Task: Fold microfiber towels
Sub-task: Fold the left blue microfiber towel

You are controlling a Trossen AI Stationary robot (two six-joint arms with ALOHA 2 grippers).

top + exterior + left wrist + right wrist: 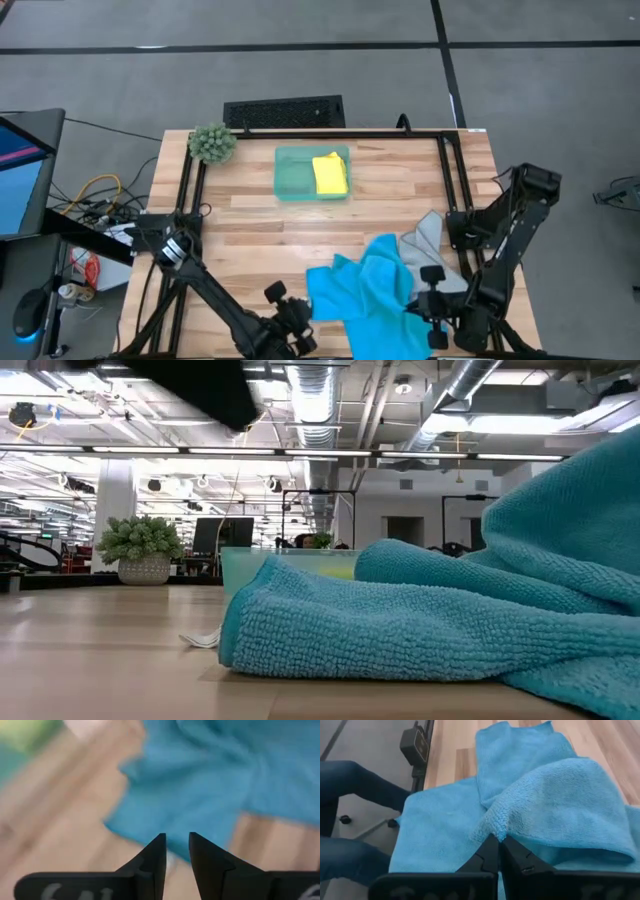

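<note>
High view: blue towels (365,290) bunched at the table's (260,220) near edge, spilling toward the right side, partly over the rim. Right gripper (499,851) at the heap's right end, fingers pressed together on a raised fold of blue pile, pinching it, as shown close up in the right wrist view. Left gripper (176,851) just beside the heap's left edge, fingers parted by a narrow gap, nothing between them; blue cloth lying straight ahead of the tips, a short way beyond, in the left wrist view. Long axis of the heap running roughly left to right along the near edge, so each arm faces one end of it; probably a free corner on the left needed next, and the left arm clearly the nearer for that. Grey towel (428,235) tucked behind the heap, touching it toward the right. Farther back from the heap, tray (292,178) with yellow towel (331,174) folded inside. Plant ball (212,143) left of the tray, near the far corner.
</note>
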